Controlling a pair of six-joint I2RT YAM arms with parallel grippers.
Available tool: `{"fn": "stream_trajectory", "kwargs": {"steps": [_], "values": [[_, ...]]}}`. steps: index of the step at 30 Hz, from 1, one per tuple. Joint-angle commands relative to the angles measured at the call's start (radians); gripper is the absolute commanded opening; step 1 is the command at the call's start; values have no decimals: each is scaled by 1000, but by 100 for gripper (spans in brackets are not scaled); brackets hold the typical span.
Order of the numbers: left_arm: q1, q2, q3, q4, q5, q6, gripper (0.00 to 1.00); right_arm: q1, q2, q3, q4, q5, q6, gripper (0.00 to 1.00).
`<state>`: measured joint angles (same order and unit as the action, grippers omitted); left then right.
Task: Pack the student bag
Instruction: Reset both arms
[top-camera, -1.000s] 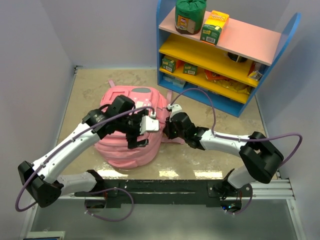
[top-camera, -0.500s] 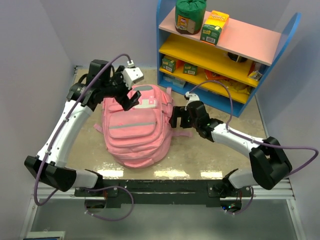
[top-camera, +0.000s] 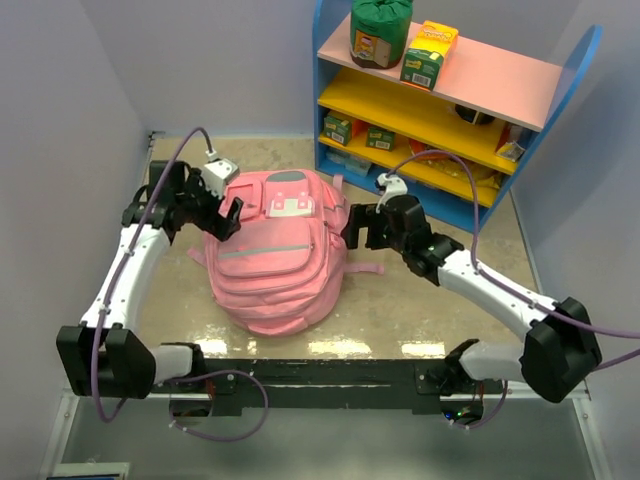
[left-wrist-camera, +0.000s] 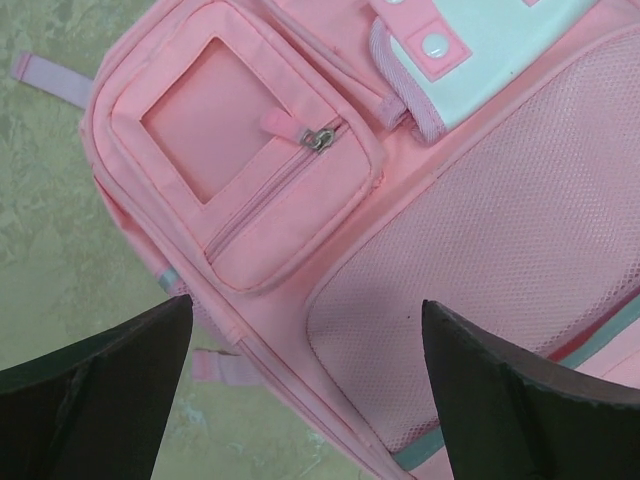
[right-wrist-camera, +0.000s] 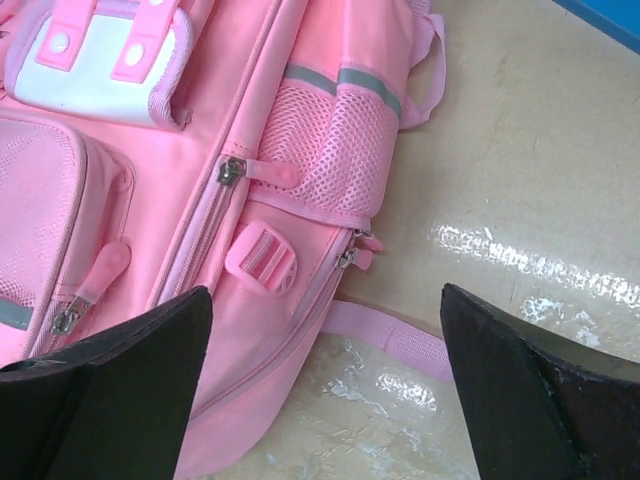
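Note:
The student bag (top-camera: 278, 255), a soft pink backpack with a white patch (top-camera: 287, 206), lies front up on the beige table, zippers closed. My left gripper (top-camera: 222, 215) hovers open over the bag's upper left edge. In the left wrist view, my left gripper (left-wrist-camera: 305, 302) spans a mesh panel and side seam of the bag (left-wrist-camera: 480, 200) with nothing held. My right gripper (top-camera: 358, 225) stands open beside the bag's right side. The right wrist view shows my right gripper (right-wrist-camera: 325, 290) empty above the bag (right-wrist-camera: 150, 200), a buckle (right-wrist-camera: 261, 259) and a loose strap (right-wrist-camera: 390, 340).
A blue shelf unit (top-camera: 577, 73) stands at the back right, with a green pouch (top-camera: 380, 30) and a yellow-green box (top-camera: 430, 52) on its top board and small packets on the lower boards. Grey walls close in on the left and right.
The left arm moved off the bag's front and swung out to its upper left. The right gripper opened and drew back to the right. The bag now lies more spread out, front showing.

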<state>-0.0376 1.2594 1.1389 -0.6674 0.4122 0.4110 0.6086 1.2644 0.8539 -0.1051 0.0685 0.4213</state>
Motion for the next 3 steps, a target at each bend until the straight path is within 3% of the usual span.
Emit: {"fn": "stream_trajectory", "kwargs": {"steps": [1,3], "values": [[27,-90,-65,138,0,-51,100,2,1,48,-14,14,-32,99],[38,-95,-85,146,13,-51,100,2,12,50,-25,17,-30,99]]}}
